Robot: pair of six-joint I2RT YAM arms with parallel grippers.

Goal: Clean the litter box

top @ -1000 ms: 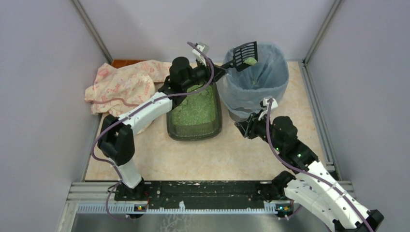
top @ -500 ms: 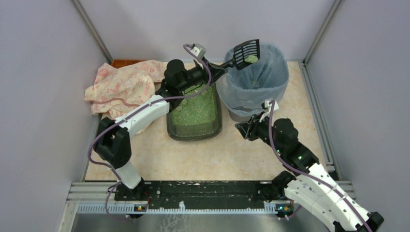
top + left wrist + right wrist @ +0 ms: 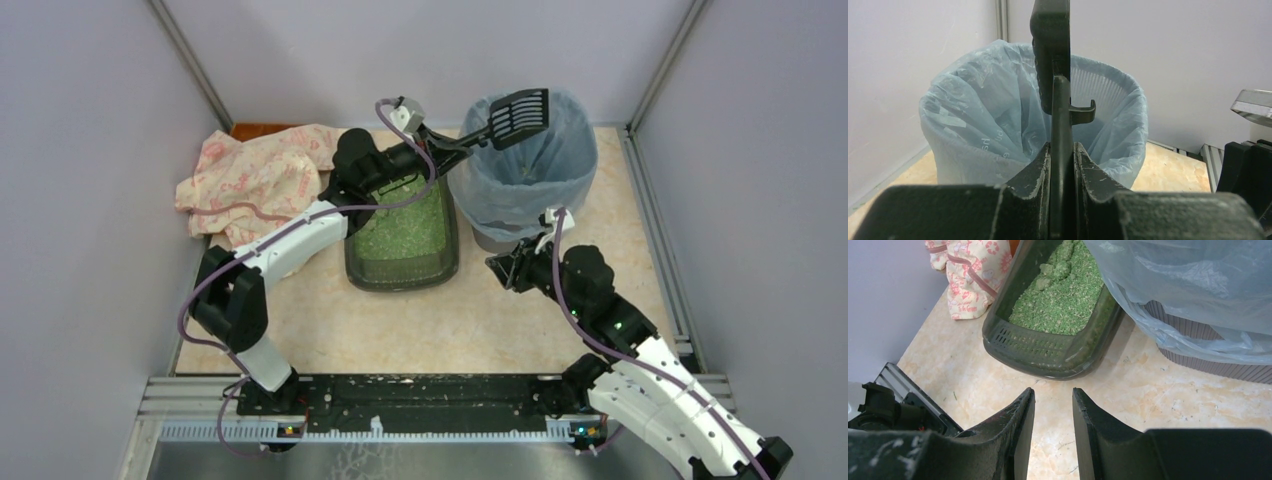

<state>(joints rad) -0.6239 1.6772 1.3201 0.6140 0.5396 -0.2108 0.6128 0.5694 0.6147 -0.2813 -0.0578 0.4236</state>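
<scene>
Scoop (image 3: 520, 112) over bin (image 3: 585, 150) overhead, left fingers (image 3: 1033, 185) clamping its handle close-up, right fingers (image 3: 1018, 420) parted

- Closed in by plain pale lilac-grey walls (image 3: 90, 150) at left, back and right.
- Joined at the back corners by slim metal posts (image 3: 190, 60).
- Floored with a beige marbled table (image 3: 450, 330), edged along the near side by a black-and-aluminium rail (image 3: 420, 395).
- Lit evenly and softly.
</scene>
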